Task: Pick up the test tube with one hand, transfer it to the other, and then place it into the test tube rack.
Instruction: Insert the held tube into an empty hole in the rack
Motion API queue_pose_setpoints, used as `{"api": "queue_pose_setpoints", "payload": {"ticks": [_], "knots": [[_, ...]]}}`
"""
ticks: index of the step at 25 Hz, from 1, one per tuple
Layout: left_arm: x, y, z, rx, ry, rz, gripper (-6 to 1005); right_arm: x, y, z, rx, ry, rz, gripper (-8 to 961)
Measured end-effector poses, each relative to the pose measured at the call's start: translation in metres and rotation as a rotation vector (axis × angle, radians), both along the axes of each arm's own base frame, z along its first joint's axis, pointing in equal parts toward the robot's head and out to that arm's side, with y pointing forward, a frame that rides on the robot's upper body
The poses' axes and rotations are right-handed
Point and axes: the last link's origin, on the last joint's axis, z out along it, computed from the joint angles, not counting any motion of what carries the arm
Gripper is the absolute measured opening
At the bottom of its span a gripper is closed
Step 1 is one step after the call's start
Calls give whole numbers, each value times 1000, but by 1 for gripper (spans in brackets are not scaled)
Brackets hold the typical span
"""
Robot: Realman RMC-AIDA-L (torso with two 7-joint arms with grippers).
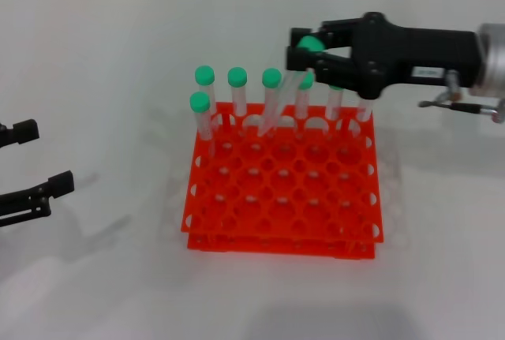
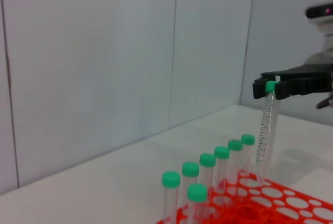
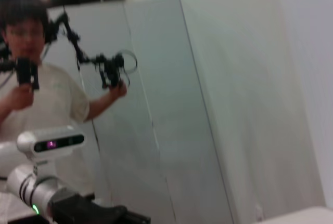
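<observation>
Nearest, the left gripper (image 1: 35, 174) rests parted at the table's left edge. Right gripper (image 1: 304, 50) pinches the test tube (image 1: 280, 103) by its green cap, tilted, its tip in the air above the test tube rack (image 1: 284, 190).

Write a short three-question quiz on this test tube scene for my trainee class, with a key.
1. True or false: the right tool grips a tube by its top end.
2. Where is that tube's lower end? A) lying on the table B) in the air above the orange rack C) at the rack's front row
3. What does the left tool, parked apart at the left, hold?
Key: 1 true; 2 B; 3 nothing.
</observation>
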Motion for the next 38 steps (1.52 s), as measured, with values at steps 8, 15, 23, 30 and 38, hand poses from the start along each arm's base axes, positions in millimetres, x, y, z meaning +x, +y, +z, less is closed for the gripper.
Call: {"api": "queue_pose_setpoints", "payload": {"ticks": [8, 15, 23, 30, 38], "knots": [[-5, 5, -3, -3, -1, 16, 890, -31, 17, -28, 15, -146, -4, 258], [-8, 9, -3, -3, 4, 28, 891, -42, 22, -38, 48, -186, -25, 259], [-11, 12, -5, -10, 21, 45, 892, -44, 23, -48, 72, -208, -31, 259], [-14, 14, -5, -14, 42, 56, 892, -44, 25, -48, 94, -215, -29, 261], [-15, 19, -7, -19, 44, 61, 891, -39, 23, -51, 84, -224, -39, 269]]}}
